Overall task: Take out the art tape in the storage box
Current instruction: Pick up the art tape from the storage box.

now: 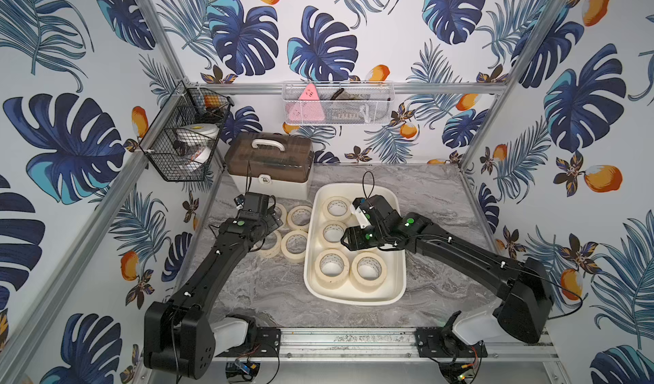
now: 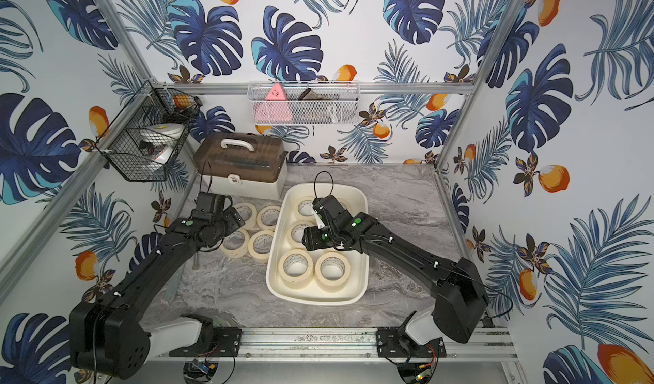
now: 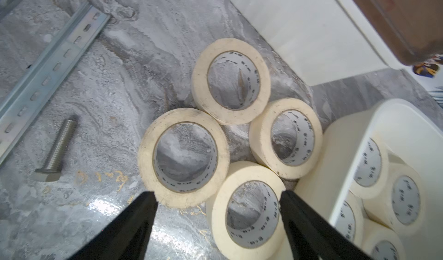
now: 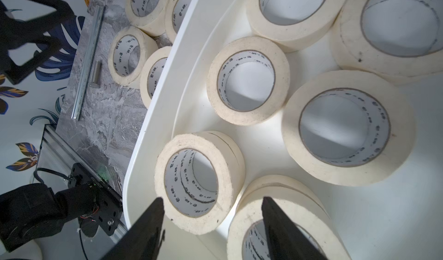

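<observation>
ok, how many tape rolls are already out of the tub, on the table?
4, lying flat in a cluster on the table beside the storage box: two rolls nearer the lidded case, two nearer the front edge. None looks hidden.

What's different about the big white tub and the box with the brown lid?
The storage box has no lid; the case has a brown see-through lid, shut. The case has a white handle on top; the storage box has only a smooth rim. The storage box is shallow and shows its art tape; the case is taller, its contents unclear. Both have off-white bodies and stand on the table.
</observation>
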Controlling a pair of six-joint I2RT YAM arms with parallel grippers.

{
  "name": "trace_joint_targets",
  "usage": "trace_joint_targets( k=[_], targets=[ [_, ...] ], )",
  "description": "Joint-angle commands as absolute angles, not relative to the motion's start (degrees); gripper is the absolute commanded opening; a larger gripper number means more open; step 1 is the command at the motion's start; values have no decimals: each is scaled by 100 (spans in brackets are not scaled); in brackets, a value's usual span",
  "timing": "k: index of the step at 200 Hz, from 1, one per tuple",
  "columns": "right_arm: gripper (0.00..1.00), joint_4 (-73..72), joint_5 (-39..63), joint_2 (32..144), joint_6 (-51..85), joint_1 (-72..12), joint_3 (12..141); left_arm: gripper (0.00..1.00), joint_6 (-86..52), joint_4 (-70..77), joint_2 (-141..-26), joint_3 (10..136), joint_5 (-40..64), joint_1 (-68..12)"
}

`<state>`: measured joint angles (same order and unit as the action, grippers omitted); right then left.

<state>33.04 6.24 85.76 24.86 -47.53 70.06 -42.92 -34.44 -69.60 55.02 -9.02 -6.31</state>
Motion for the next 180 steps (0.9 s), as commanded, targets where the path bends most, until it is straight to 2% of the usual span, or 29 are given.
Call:
trace_joint_targets(
  k=[1, 66, 151, 180],
  targets=[
    [67, 3226, 404, 8733, 2375, -4964, 7152, 90, -3757, -3808, -6790, 5659, -335, -633],
    [68, 3199, 117, 9147, 2235, -5426, 7197, 90, -3178, -3860, -6382, 5829, 754, -633],
    [68, 3202, -463, 9609, 2203, -5594, 6863, 91, -3041, -3627, -6223, 5766, 1421, -633],
    [65, 3134, -480, 9807, 2215, -5605, 6862, 90, -3006, -3656, -6227, 5783, 1467, -633]
  ],
)
